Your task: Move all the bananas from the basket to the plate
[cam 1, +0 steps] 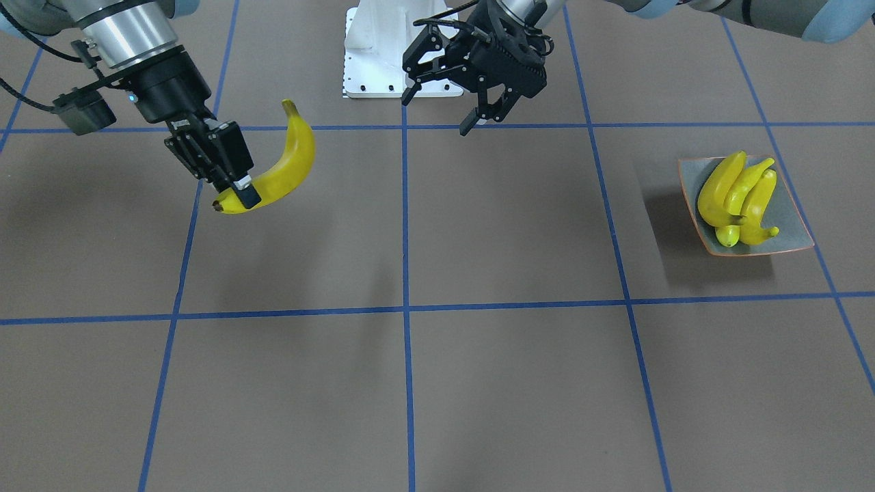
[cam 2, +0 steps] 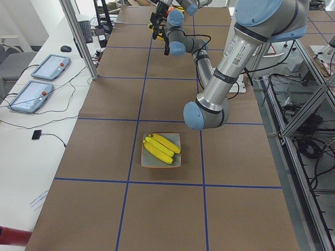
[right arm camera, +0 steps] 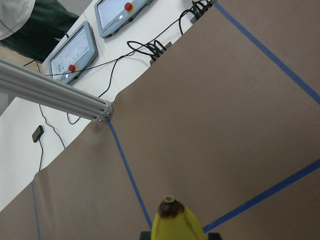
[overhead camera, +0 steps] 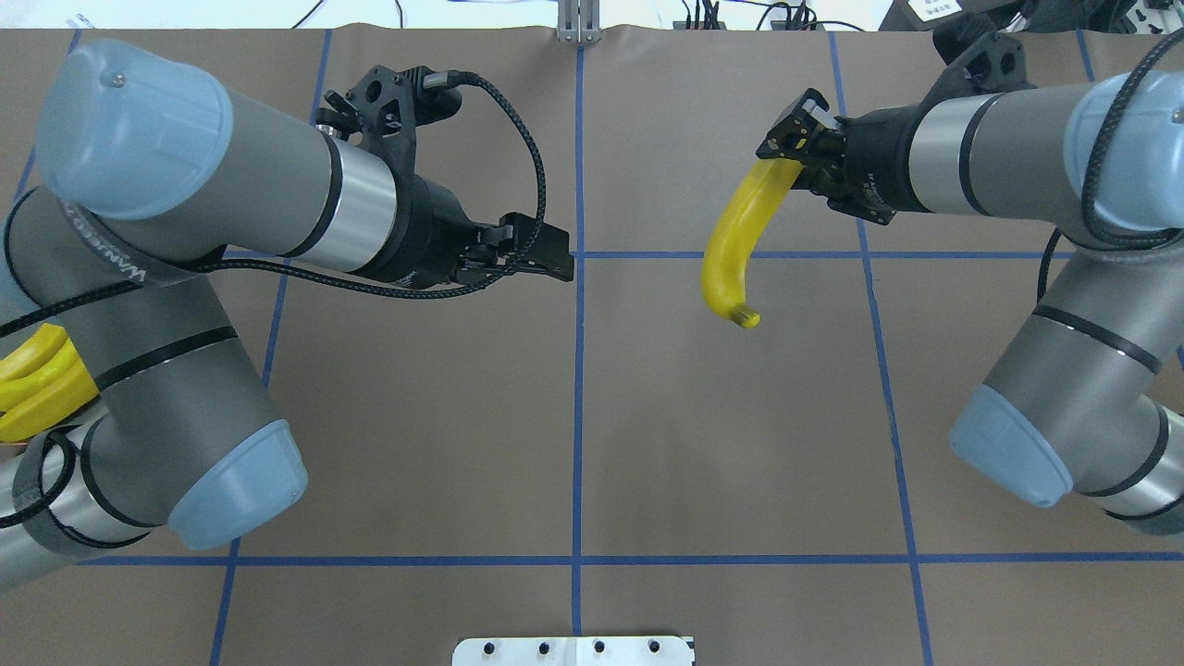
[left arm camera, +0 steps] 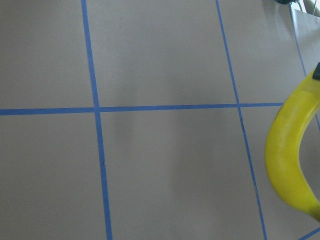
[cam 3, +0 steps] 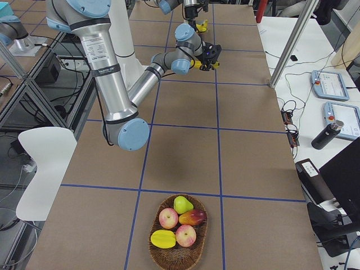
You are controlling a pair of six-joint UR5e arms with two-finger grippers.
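right tool (cam 1: 240, 191) clamped on banana (cam 1: 290, 160) at its dark end (clear of table (cam 1: 478, 376)), left tool (cam 1: 438, 111) spread, empty, facing it; apparently three bananas (cam 1: 735, 195) on plate (cam 1: 786, 229) beyond left tool.

Apples (cam 3: 169, 217): two, with pear (cam 3: 181, 203), well apart from right gripper (cam 3: 211, 56).
Pendants (cam 3: 341, 119): two, beyond mat (cam 3: 247, 163) edge.
Bottle (cam 3: 325, 134): upright, near pendants.

1. Held banana (cam 1: 284, 167): smooth, glossy yellow skin with a plastic-like sheen.
2. Plate (cam 1: 793, 229): smooth grey-green glaze, faintly shiny, like ceramic.
3. Table cover (cam 1: 519, 225): matt brown paper, crossed by blue tape (cam 1: 405, 225).
4. Left arm (overhead camera: 185, 176): matt grey tube, bright brushed-metal ring, pale-blue plastic-looking caps.
5. Cable (overhead camera: 534, 153): black braided sleeve.
6. Basket (cam 3: 177, 256): rough woven wicker.
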